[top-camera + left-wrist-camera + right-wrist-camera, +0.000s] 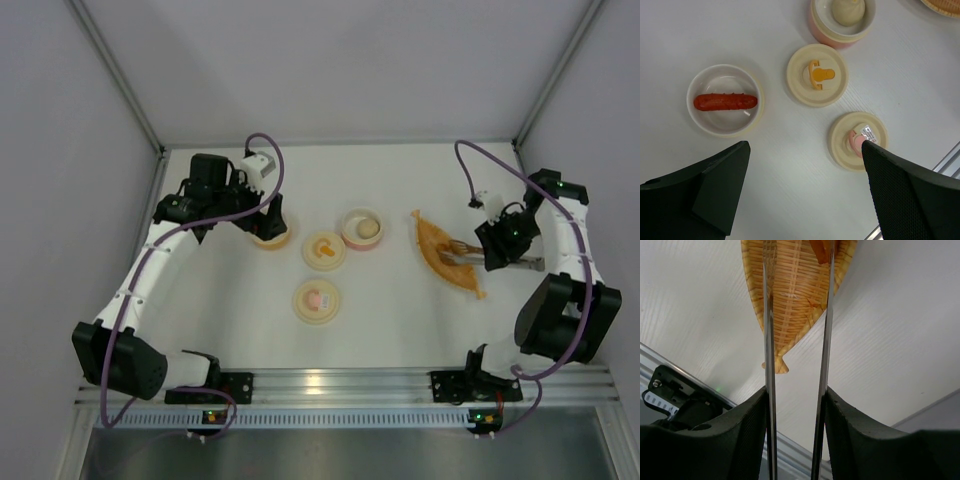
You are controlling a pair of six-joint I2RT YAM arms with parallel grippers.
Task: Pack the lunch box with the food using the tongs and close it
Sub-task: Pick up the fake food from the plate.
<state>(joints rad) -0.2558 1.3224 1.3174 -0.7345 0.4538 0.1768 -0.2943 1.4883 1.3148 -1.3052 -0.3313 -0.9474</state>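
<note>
Pinched between the black fingers of my right gripper (pixel 796 400), the tongs (pixel 769 340) run toward 12 o'clock. Both metal arms are apart, and their tips reach over the woven orange tray (pixel 795 290). My left gripper (pixel 804 150) hangs spread wide, holding nothing, above the table (pixel 715 30). From it, the red sausage (pixel 725 101) lies in a white bowl (pixel 727 75) at 10 o'clock, and the cream ball (pixel 847 10) sits in a pink container (pixel 822 35) at 1 o'clock. Two cream lids lie apart: the orange-handled lid (pixel 817 75) at 12 o'clock, the pink-handled lid (pixel 855 142) at 3 o'clock.
</note>
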